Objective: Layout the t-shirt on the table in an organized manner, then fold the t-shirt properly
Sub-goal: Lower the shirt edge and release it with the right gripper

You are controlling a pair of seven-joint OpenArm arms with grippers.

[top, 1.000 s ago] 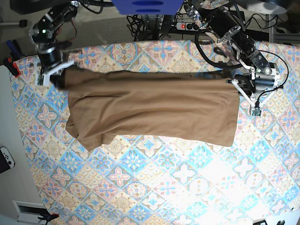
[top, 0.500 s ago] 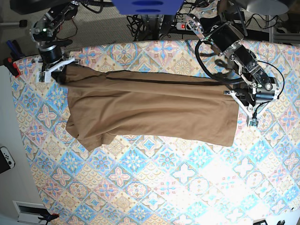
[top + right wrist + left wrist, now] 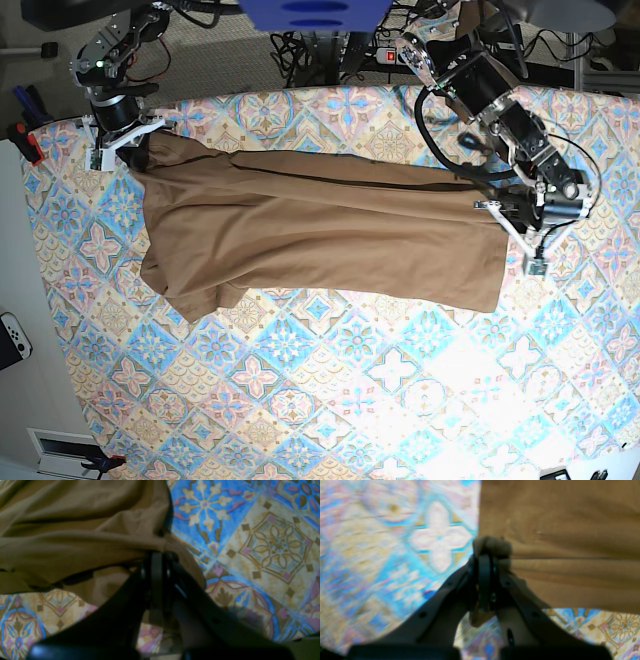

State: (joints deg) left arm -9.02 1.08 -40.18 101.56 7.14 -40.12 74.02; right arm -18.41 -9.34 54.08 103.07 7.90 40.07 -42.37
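The t-shirt (image 3: 320,235) is lying spread lengthwise across the far half of the table (image 3: 330,400), its tan-brown cloth stretching from near the table's left edge in the base view to well past the middle. Its far edge is running taut in a nearly straight line between the two arms, with a long dark crease just below it. Its near edge is sagging into loose folds, and a sleeve is jutting out at the lower left corner.

The left gripper (image 3: 483,555) is pinching a small bunch of the shirt's edge, its jaws pressing tight together with a knob of cloth bulging above the tips; in the base view this grip is sitting at the shirt's right end (image 3: 497,205). The shirt (image 3: 560,542) is filling the upper right of that wrist view, and the patterned cloth there is blurring.

The right gripper (image 3: 157,555) is likewise clamping on a gathered fold of fabric (image 3: 75,535), jaws pressing closed, at the shirt's far left corner in the base view (image 3: 135,148). Beside it the blue, pink and cream tiles (image 3: 250,535) are showing sharply.

Beyond the table's far edge, cables and a power strip (image 3: 395,57) are lying on the floor.
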